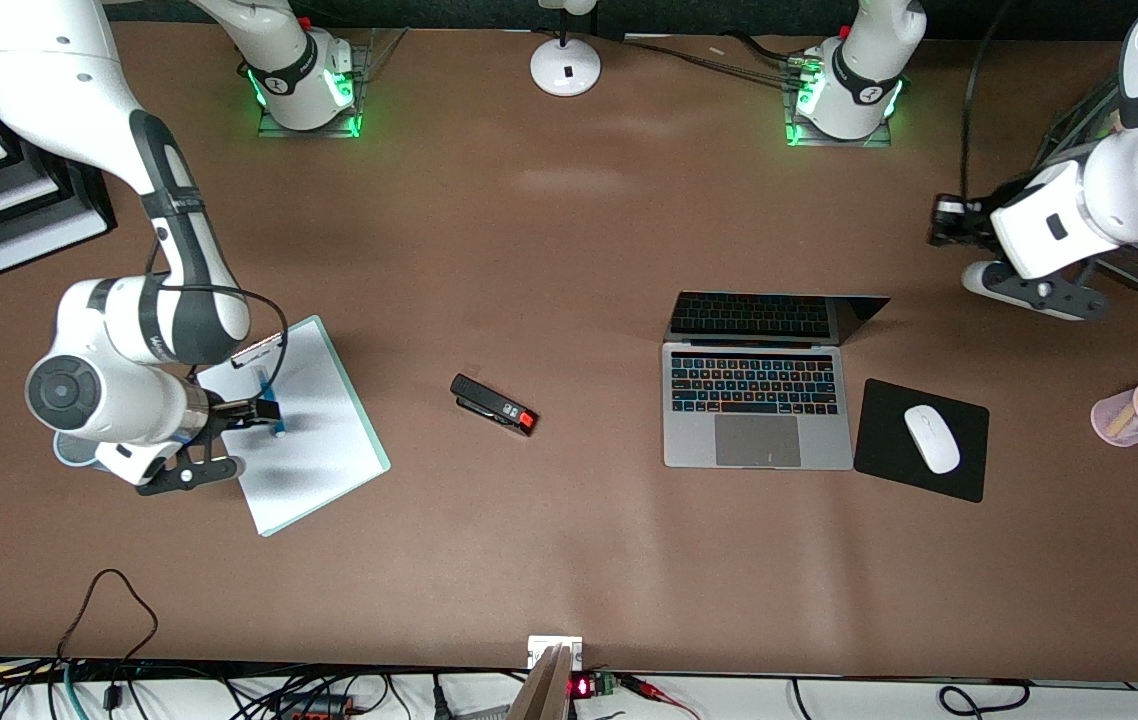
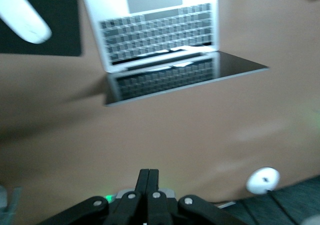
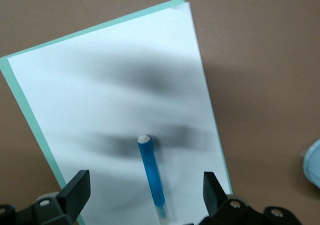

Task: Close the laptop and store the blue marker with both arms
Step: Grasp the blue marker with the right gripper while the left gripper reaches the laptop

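The laptop [image 1: 757, 400] stands open on the table toward the left arm's end, its dark screen tilted back; it also shows in the left wrist view [image 2: 160, 40]. The blue marker [image 1: 276, 422] lies on a white sheet on a green clipboard [image 1: 319, 450] toward the right arm's end. My right gripper [image 1: 264, 408] is open, well above the sheet, and the marker [image 3: 151, 177] lies below it, untouched. My left gripper [image 1: 949, 220] is shut and empty in the air over the table's left-arm end; its fingers [image 2: 148, 177] are pressed together.
A black stapler [image 1: 494, 404] lies mid-table. A white mouse [image 1: 932, 438] sits on a black mouse pad [image 1: 879, 450] beside the laptop. A pink cup [image 1: 1124, 425] of pens stands at the left arm's end. A white lamp base [image 1: 565, 65] sits between the arm bases.
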`<state>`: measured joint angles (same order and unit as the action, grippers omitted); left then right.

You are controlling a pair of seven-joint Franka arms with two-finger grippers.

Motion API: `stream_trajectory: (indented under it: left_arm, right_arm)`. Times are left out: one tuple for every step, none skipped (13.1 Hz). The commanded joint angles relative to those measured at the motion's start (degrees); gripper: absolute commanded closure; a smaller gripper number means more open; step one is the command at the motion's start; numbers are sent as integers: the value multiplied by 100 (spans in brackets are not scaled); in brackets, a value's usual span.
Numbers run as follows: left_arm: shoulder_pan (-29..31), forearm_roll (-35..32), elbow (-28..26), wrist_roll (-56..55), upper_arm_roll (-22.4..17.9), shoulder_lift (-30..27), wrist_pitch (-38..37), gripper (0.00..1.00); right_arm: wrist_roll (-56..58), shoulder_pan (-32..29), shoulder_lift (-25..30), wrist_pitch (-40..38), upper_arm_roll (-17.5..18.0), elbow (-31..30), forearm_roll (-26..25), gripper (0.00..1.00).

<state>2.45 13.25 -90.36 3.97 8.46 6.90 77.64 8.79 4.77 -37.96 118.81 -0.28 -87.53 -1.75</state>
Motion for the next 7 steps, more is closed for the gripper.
stream_trajectory:
  left_arm:
    - [36, 712, -1050, -124, 259, -469, 653, 100]
    - [45, 897, -1428, -124, 383, -609, 943, 100]
    - [45, 1082, -1789, -116, 498, -767, 1216, 100]
    - [45, 1284, -2088, -72, 612, -856, 1393, 100]
    - [36, 1434, -2326, -37, 700, -900, 1577, 100]
    - [36, 1461, -2477, 138, 831, -901, 1814, 100]
    - [36, 1462, -2600, 331, 920, -892, 2025, 100]
  right_arm:
    - [288, 6, -141, 133, 54, -106, -44, 0]
    - [438, 6, -168, 133, 54, -115, -44, 0]
    - [544, -2, -203, 142, 54, -132, -44, 0]
    - [579, 6, -230, 212, 54, -159, -44, 0]
    - [580, 6, -247, 247, 54, -202, -44, 0]
    - [580, 6, -247, 256, 54, -220, -53, 4]
    - [580, 6, -291, 265, 54, -212, -53, 6]
